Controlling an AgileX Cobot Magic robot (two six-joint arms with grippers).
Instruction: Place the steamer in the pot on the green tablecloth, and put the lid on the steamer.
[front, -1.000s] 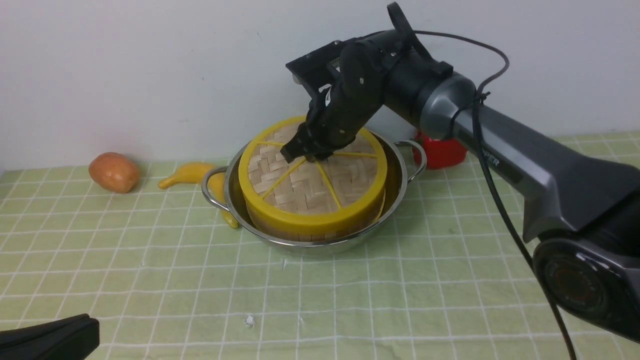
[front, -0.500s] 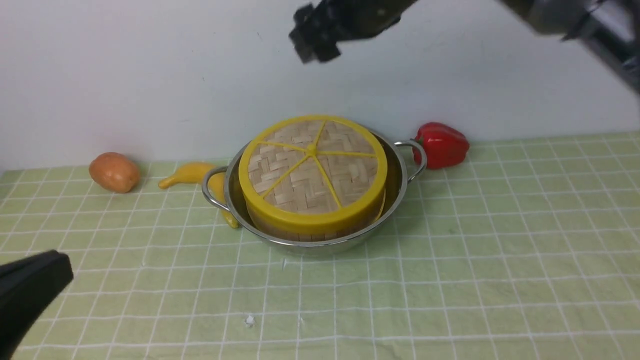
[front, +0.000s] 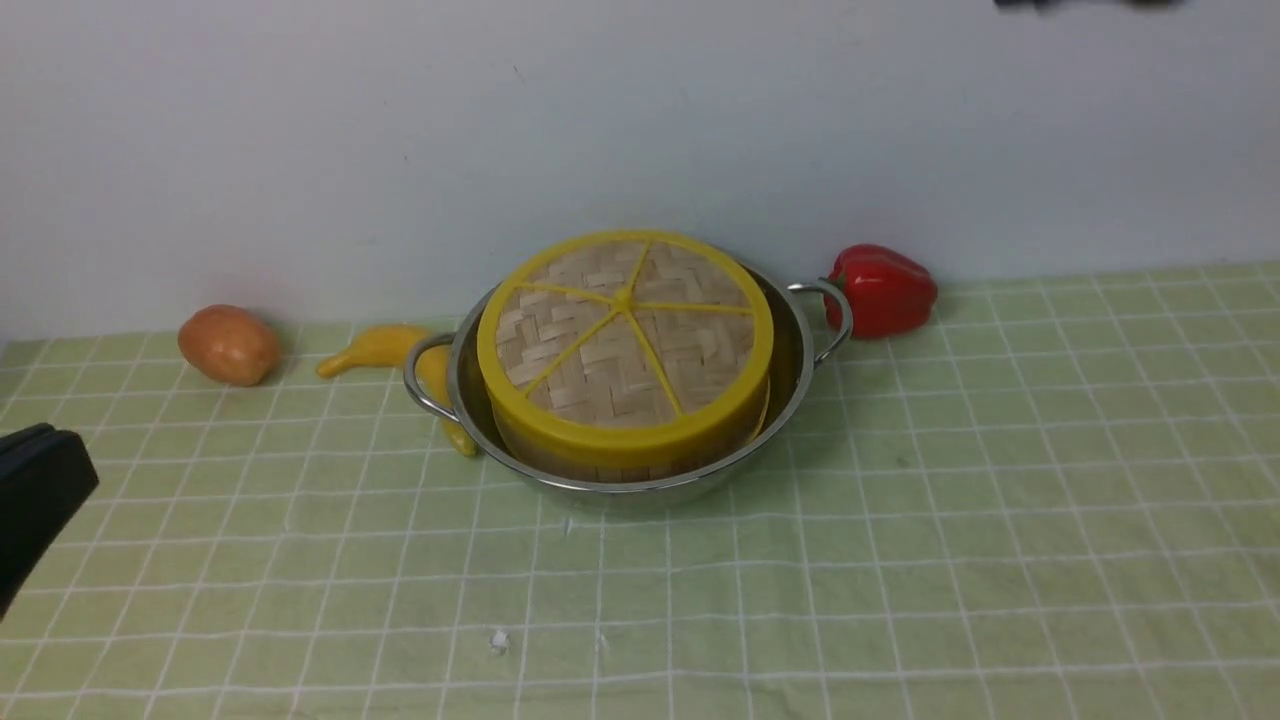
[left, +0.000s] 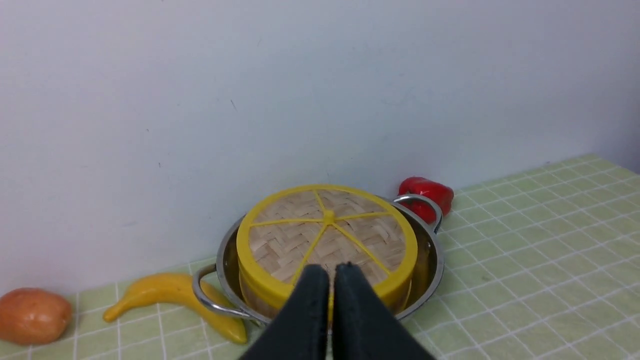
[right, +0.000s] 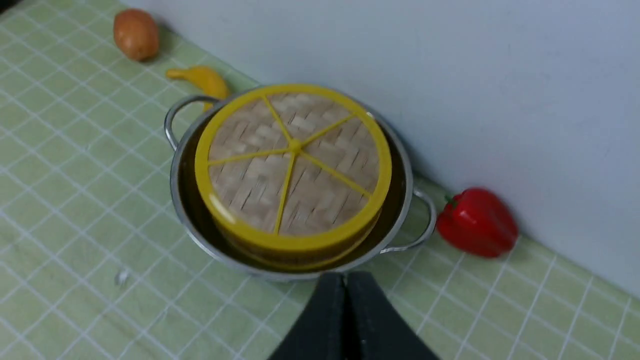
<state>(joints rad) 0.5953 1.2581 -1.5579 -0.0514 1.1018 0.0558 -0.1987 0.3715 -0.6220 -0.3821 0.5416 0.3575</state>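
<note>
The lid (front: 625, 340), a woven disc with yellow rim and spokes, lies flat on the steamer (front: 600, 466), of which only the bamboo side wall shows. The steamer sits inside the steel pot (front: 795, 345) on the green tablecloth (front: 900, 560). Its food is hidden. My left gripper (left: 331, 272) is shut and empty, held back from the pot on its near side; it shows at the front view's lower left edge (front: 40, 490). My right gripper (right: 345, 280) is shut and empty, high above the cloth, well clear of the lid (right: 292, 160) and the pot (right: 182, 185).
A potato (front: 228, 344) and a yellow banana (front: 375, 345) lie left of the pot, the banana touching its left handle. A red pepper (front: 885, 290) lies right of the right handle. A white wall stands close behind the pot.
My right gripper has come off the lid's middle and risen up and to the right, almost out of the front view. My left gripper has lifted at the lower left. The lid stays put.
</note>
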